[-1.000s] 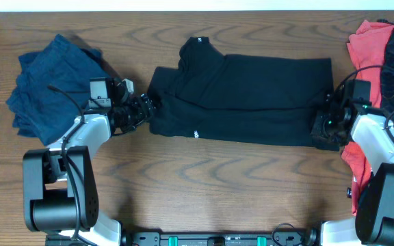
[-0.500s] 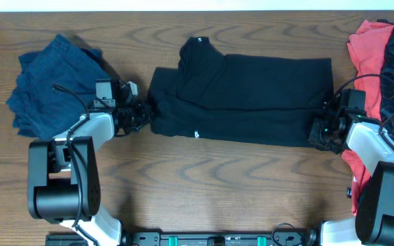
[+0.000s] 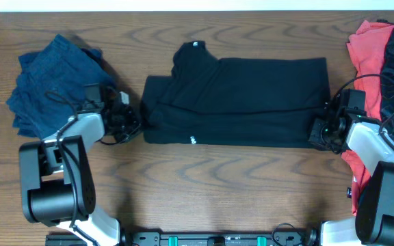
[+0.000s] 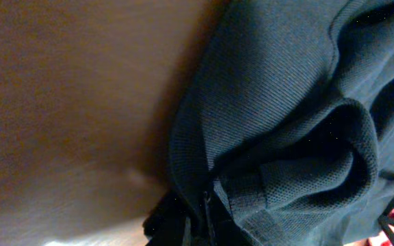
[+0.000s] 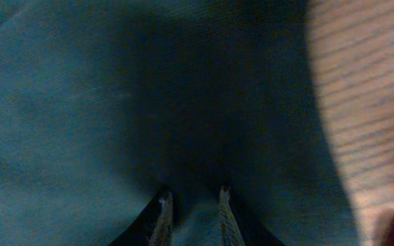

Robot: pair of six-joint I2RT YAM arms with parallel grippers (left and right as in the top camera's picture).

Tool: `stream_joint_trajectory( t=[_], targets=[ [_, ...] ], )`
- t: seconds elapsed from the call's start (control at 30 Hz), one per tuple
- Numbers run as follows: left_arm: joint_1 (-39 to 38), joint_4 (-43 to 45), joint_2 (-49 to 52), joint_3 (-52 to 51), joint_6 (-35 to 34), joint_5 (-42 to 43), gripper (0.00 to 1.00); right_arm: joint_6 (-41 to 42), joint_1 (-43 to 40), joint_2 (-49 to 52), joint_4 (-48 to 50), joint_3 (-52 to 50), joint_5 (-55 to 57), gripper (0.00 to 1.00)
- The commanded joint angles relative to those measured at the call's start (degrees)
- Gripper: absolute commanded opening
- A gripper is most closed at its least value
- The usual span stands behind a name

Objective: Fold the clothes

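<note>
Wooden table (image 3: 217, 178) with clothes (image 3: 238, 102)

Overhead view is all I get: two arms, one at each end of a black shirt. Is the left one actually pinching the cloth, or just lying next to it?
Observer: Pinching. Its wrist camera shows the left gripper shut on a bunched edge of the black shirt.
Visitor: And the one on the right?
Observer: Its own camera shows the right gripper with its fingertips close together and a ridge of shirt cloth between them. That isn't a pinch yet.
Visitor: Anything else I miss from above?
Observer: The weave. Up close on the left, the shirt is a fine dotted knit, and a thick rolled fold sits just beyond the fingers.
</note>
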Motion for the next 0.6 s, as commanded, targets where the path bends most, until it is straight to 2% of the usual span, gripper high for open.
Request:
stream_joint_trajectory(
  t=[0.0, 0.13, 0.47, 0.53, 0.57],
  targets=[
    [4.2, -3.5, -0.7, -0.2, 4.4, -2.8, 0.06, 0.6, -0.7, -0.1, -0.6, -0.4, 2.2, 0.21],
    [5.9, -6.3, -1.5, -0.2, 4.9, -2.7, 0.06, 0.6, -0.8, -0.1, -0.7, -0.4, 2.2, 0.21],
    [4.5, -7.8, -1.7, -0.2, 5.6, -2.5, 0.07, 0.6, -0.8, -0.1, -0.7, -0.4, 2.0, 0.20],
    [4.5, -8.0, -1.7, -0.2, 5.6, -2.5, 0.11, 0.6, -0.7, -0.1, -0.6, -0.4, 2.0, 0.20],
    [4.5, -8.1, -1.7, -0.2, 5.6, -2.5, 0.17, 0.6, -0.7, -0.1, -0.5, -0.4, 2.0, 0.20]
  ],
)
